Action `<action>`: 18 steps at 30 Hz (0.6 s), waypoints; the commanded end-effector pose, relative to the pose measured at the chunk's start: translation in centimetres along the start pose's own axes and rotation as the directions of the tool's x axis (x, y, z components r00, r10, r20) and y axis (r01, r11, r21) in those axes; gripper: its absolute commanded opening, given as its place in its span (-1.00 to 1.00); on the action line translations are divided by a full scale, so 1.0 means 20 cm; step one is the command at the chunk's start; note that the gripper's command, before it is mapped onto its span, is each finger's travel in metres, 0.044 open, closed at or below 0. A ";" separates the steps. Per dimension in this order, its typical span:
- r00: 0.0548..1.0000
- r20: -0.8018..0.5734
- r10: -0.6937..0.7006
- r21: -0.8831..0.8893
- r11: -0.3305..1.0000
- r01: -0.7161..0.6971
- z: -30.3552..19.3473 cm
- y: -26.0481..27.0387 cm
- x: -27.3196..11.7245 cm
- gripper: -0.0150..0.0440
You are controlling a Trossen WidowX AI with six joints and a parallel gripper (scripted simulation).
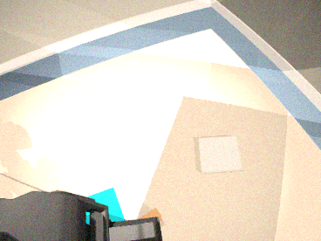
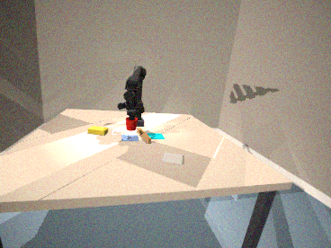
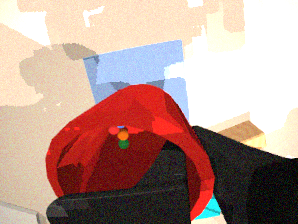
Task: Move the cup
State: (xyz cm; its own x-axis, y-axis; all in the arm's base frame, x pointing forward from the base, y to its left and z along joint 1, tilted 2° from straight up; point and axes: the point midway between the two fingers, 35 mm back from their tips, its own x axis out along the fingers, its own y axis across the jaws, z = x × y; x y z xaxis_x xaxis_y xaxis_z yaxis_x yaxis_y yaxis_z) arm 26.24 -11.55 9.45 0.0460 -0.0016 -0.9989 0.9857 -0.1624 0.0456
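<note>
The red cup [image 2: 131,123] [image 3: 142,100] hangs upright or nearly so above the table, a little behind the blue pad in the exterior view. My gripper [image 2: 131,118] [image 3: 185,133] is shut on the cup's wall, with one finger inside the cup and one outside. Several marbles lie inside the cup, among them an orange marble [image 3: 123,135] and a green marble [image 3: 124,144]. The blue pad [image 2: 129,138] [image 3: 135,65] has no cup on it. The cyan pad [image 1: 111,202] [image 2: 156,136] [image 3: 209,210] is partly hidden by the arm in the top view.
A brown-orange block [image 1: 153,214] [image 2: 145,137] [image 3: 246,131] lies between the two pads, close to both. A yellow block [image 2: 97,130] lies to the left in the exterior view. A flat white block [image 1: 220,154] [image 2: 173,158] lies farther out, past the cyan pad.
</note>
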 end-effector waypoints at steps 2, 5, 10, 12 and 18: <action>1.000 0.005 0.003 0.003 1.000 -0.003 0.00 0.00 -0.01 -0.49; 1.000 0.000 0.001 0.000 1.000 -0.001 0.00 0.00 0.00 -0.49; 1.000 0.000 0.001 0.000 1.000 -0.001 0.00 0.00 0.00 -0.49; 1.000 0.000 0.001 0.000 1.000 -0.001 0.00 0.00 0.00 -0.49; 1.000 0.000 0.001 0.000 1.000 -0.001 0.00 0.00 0.00 -0.49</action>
State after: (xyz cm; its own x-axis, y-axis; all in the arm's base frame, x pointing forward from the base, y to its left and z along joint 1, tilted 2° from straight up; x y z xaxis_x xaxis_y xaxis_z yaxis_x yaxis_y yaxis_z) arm 26.24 -11.51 9.54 0.0466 -0.0019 -0.9989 0.9856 -0.1625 0.0463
